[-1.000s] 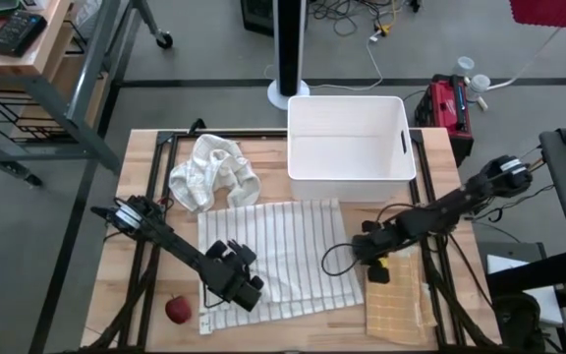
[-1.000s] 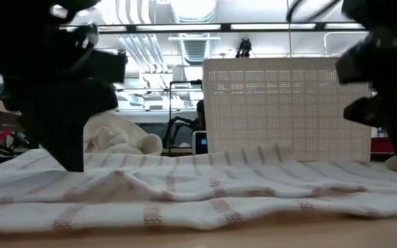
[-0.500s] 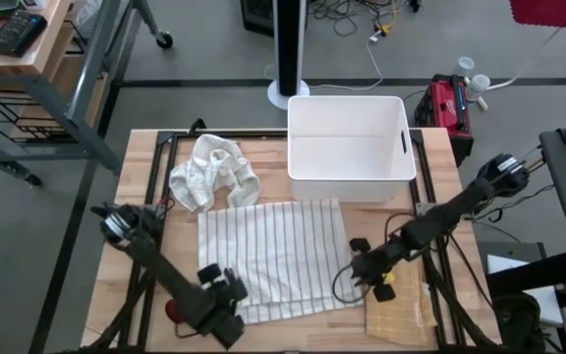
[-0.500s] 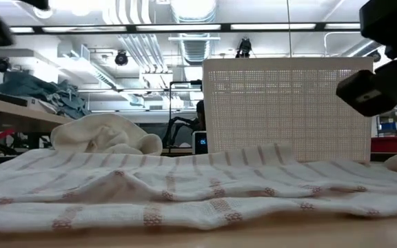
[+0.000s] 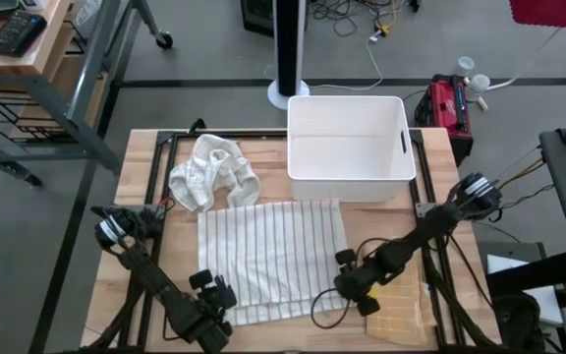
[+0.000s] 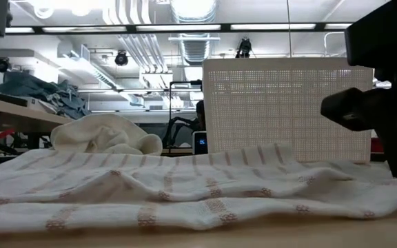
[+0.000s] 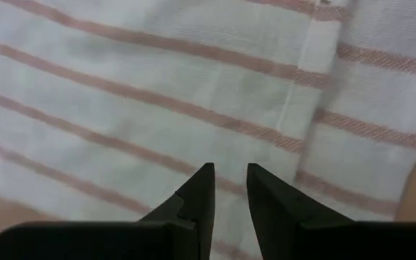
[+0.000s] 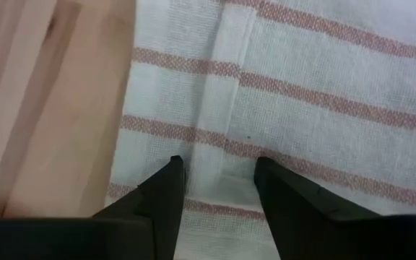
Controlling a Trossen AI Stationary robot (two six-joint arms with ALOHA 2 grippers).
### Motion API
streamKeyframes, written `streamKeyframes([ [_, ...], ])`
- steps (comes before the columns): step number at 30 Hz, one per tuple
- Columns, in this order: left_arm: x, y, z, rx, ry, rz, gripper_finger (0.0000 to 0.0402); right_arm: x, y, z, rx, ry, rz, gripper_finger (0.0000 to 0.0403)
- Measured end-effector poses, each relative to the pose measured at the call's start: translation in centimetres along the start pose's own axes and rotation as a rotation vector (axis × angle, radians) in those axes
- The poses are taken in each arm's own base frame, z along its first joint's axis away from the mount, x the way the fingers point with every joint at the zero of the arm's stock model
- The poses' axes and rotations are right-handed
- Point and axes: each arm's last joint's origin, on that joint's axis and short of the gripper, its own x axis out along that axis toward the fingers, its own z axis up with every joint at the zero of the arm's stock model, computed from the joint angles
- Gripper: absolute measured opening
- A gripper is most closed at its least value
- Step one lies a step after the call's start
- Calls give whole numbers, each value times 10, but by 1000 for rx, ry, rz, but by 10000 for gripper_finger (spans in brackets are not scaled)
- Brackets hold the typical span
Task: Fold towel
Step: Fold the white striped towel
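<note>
The towel, white with thin reddish stripes, lies spread flat on the wooden table, slightly rippled in the low view. My left gripper points down over the towel's near left corner. Its fingers stand a narrow gap apart above the striped cloth with nothing between them. My right gripper points down at the towel's near right corner. It is open over the hemmed edge, where the cloth meets bare wood.
A white bin stands at the table's far edge behind the towel. A crumpled white cloth lies at the far left. A tan cloth lies at the near right, beside my right gripper.
My left gripper has gone toward the table's near edge and a little left, from over the towel's left part to its near left corner. My right gripper has come down and toward the near edge, from beside the towel's right edge to its near right corner.
</note>
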Motion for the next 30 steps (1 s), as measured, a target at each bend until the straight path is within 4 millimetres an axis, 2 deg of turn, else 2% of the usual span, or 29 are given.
streamKeyframes([
  [6, 13, -4, -3, -82, -25, -85, 70, -9, 2, 7, -1, 42, -5, 119],
  [15, 11, -6, -2, -125, -26, -108, 53, -27, 4, 11, -13, 22, -6, 10],
  [23, 7, -10, 1, -140, -26, -131, 41, -27, 3, 9, -4, 30, -56, 2],
  [30, 0, -15, 4, -153, -32, -157, 52, -43, 2, 10, 4, -24, -88, 1],
])
